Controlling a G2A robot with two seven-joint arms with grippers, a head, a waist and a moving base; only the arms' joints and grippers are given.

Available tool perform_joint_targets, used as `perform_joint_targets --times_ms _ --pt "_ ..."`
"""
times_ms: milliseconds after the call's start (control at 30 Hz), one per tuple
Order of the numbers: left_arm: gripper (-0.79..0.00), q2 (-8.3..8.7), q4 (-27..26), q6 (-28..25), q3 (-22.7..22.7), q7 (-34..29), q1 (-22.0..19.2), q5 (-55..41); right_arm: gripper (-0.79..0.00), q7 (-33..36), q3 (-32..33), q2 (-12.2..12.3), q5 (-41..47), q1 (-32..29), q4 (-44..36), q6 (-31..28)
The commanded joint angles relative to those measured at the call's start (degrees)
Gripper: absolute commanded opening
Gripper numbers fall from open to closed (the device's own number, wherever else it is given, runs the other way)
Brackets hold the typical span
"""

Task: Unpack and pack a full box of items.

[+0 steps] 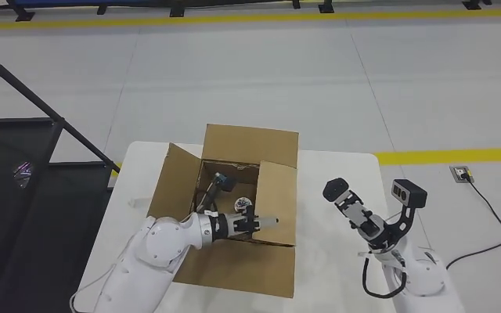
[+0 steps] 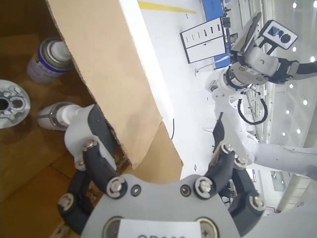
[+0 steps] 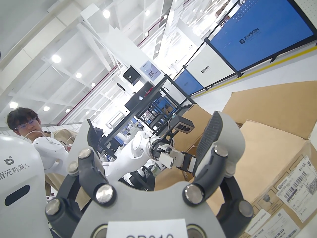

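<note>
An open cardboard box [image 1: 235, 227] stands on the white table [image 1: 337, 258]. My left gripper [image 1: 262, 222] is open and straddles the box's right flap [image 2: 104, 58]. One finger [image 2: 96, 122] is inside the box and the other [image 2: 219, 134] is outside. Inside lie a spray can [image 2: 49, 60], a small bottle [image 2: 55, 118] and a silver metal disc [image 2: 11, 106]. The inner finger is close beside the bottle. My right gripper [image 1: 338, 190] is raised above the table to the right of the box, open with nothing in it [image 3: 153, 125].
The box's left and front flaps [image 1: 250, 145] spread outward, and the right flap leans in over the box. A black frame with netting [image 1: 31, 180] stands left of the table. Bare table top lies between the box and the right arm.
</note>
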Motion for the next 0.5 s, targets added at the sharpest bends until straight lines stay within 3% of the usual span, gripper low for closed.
perform_joint_targets --times_ms 0,267,467 --pt "0.000 -0.02 -1.84 0.49 0.10 0.89 0.18 -0.08 0.000 -0.20 -0.06 0.12 0.11 0.10 -0.02 -0.16" --pt "0.000 -0.80 -5.88 2.03 3.03 7.86 -1.00 1.89 0.000 -2.23 1.34 0.64 0.23 -1.08 -0.35 -2.52" --pt "0.000 -2.17 -3.53 2.64 7.70 11.98 -4.49 2.24 0.000 -8.01 5.73 0.94 -2.49 -4.58 -1.49 -4.80"
